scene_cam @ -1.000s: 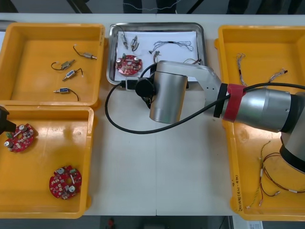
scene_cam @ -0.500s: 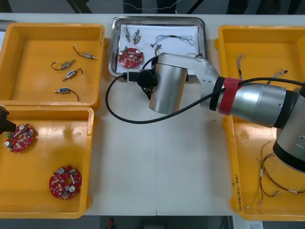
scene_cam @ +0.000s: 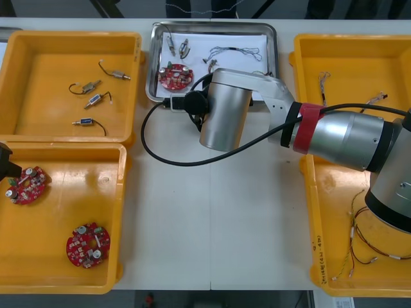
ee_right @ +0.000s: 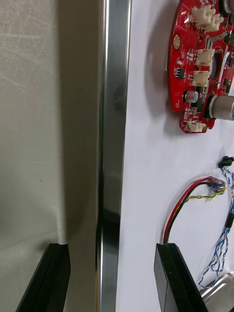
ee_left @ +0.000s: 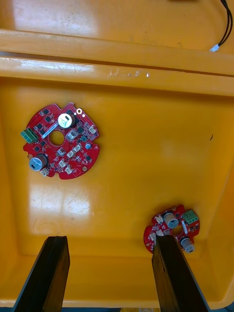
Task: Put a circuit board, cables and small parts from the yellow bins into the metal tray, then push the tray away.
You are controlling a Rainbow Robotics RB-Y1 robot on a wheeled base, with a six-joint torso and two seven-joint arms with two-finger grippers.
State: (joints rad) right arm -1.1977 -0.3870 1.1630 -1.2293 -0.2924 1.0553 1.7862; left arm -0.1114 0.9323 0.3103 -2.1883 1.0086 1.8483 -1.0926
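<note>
Metal tray (scene_cam: 151, 64), far-middle tabletop (scene_cam: 212, 224), holds 1 circuit board (scene_cam: 176, 76), cables (scene_cam: 234, 54), small metal parts (scene_cam: 176, 46). On my right gripper (ee_right: 112, 248) the fingers (ee_right: 168, 273) straddle its near rim, open, empty; left gripper (ee_left: 111, 243) idles open over a yellow bin (scene_cam: 64, 147). Pushing done, I'd say.

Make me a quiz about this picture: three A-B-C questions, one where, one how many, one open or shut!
1. Where is the right gripper?
A. at the metal tray's near rim
B. over a right bin
C. off the table
2. How many circuit boards lie in the near left yellow bin under the left gripper?
A. one
B. two
C. four
3. The right gripper's fingers are:
A. open
B. shut on a cable
C. shut on a board
A: fingers straddle the rim. B: two red boards there. A: they stand apart, gripping nothing.
</note>
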